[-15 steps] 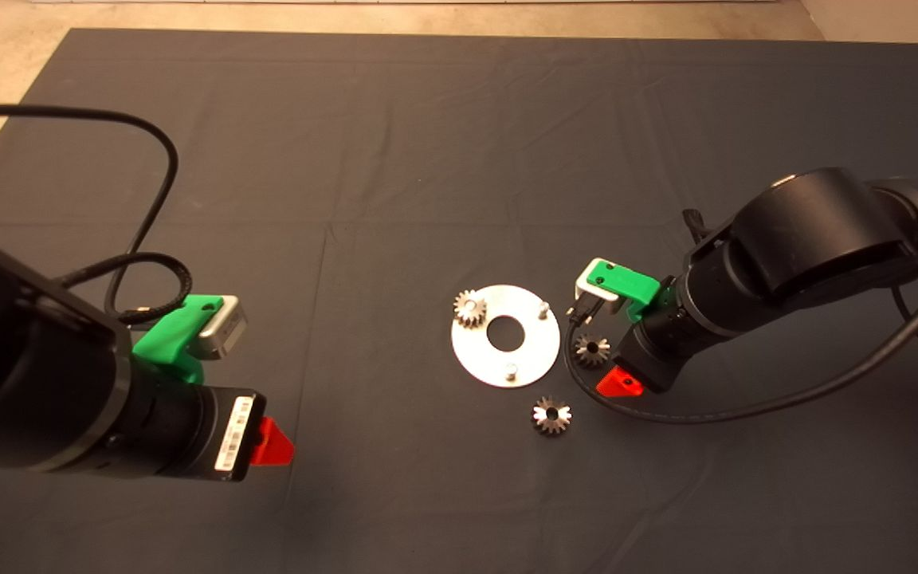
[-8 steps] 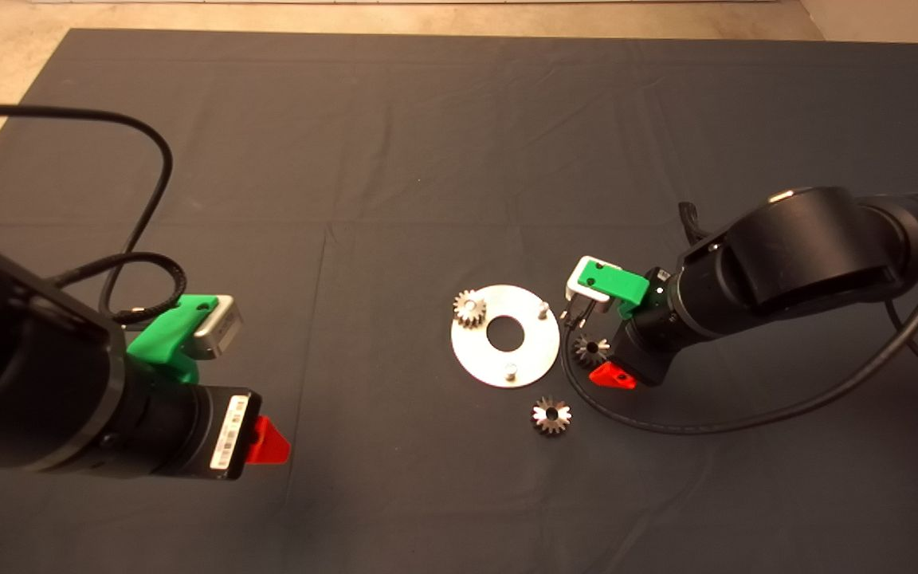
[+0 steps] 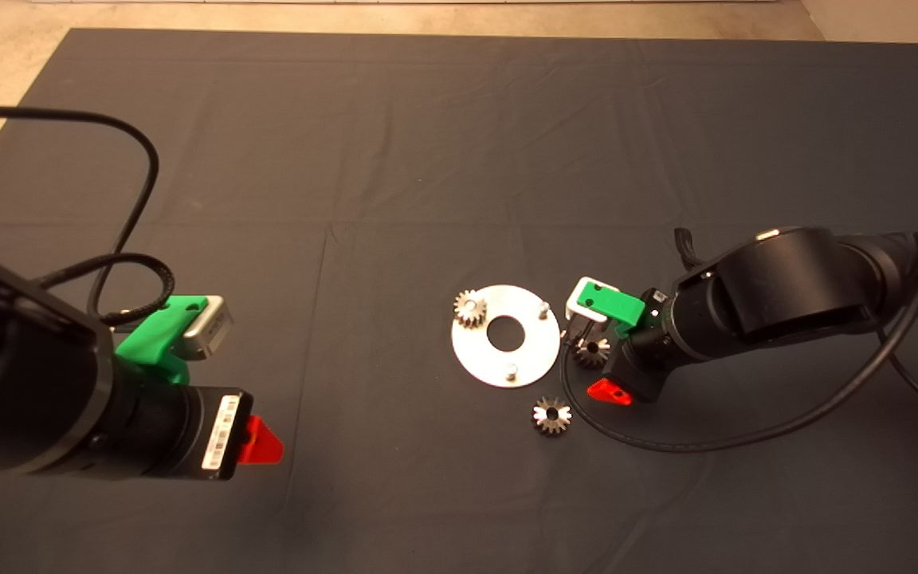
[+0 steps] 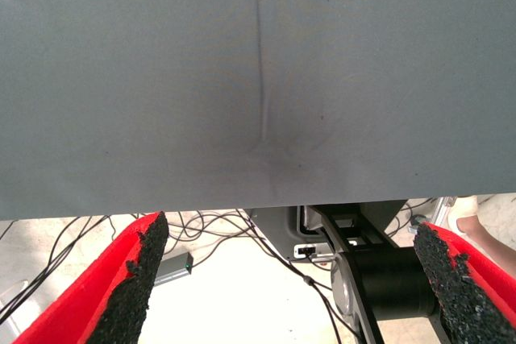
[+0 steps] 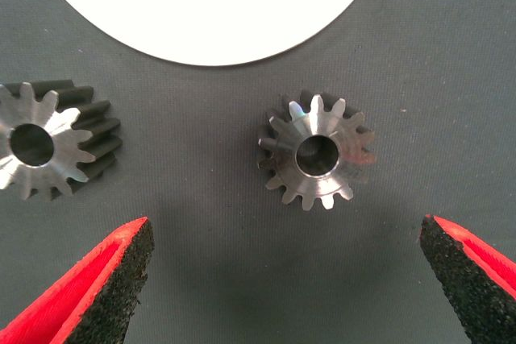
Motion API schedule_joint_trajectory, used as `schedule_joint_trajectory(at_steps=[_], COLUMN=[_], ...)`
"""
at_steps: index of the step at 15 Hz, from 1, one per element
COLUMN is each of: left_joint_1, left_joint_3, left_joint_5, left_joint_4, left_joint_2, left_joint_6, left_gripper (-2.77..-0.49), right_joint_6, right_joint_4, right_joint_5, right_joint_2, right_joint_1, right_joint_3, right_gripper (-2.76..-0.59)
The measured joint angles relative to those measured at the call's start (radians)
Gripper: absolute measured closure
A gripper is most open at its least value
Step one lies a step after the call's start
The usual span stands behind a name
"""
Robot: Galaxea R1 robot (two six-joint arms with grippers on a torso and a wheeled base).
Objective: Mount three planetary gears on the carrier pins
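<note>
The round silver disc [image 3: 478, 353] lies mid-mat with a central hole. One planetary gear [image 3: 469, 308] sits on its far-left carrier pin; two carrier pins [image 3: 543, 305] [image 3: 511, 370] stand bare. A second gear [image 3: 591, 349] lies on the mat by the disc's right edge, and a third [image 3: 551, 415] lies in front of the disc. My right gripper [image 3: 601, 363] is open and hangs just above the second gear. In the right wrist view that gear [image 5: 317, 156] lies between the spread fingertips [image 5: 133, 239], beside the third gear [image 5: 48, 144] and the disc's rim [image 5: 210, 14]. My left gripper [image 3: 256, 440] is open and empty at the lower left.
The left wrist view [image 4: 286, 231] looks over bare mat [image 4: 258, 78] to its edge, with cables [image 4: 210, 227] on the floor beyond. The right arm's black cable [image 3: 666, 442] loops above the mat in front of the right gripper.
My right gripper has come down and slightly left, closer over the gear beside the disc. My left arm has drifted a little left. The gears and disc have not moved.
</note>
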Motion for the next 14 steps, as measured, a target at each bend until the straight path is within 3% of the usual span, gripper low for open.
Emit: schedule_joint_trajectory(at_steps=[10, 14], left_joint_1=[0.000, 0.000], left_joint_3=[0.001, 0.002], left_joint_5=[0.000, 0.000], left_joint_4=[0.000, -0.005], left_joint_2=[0.002, 0.003], left_joint_6=[0.000, -0.001], left_gripper=[-2.17, -2.17], right_joint_6=[0.045, 0.101], right_joint_4=[-0.066, -0.073], right_joint_5=[-0.001, 0.000], right_joint_2=[-0.040, -0.041], right_joint_1=[-0.010, -0.010], right_joint_3=[0.000, 0.000], right_gripper=[-2.46, -2.46])
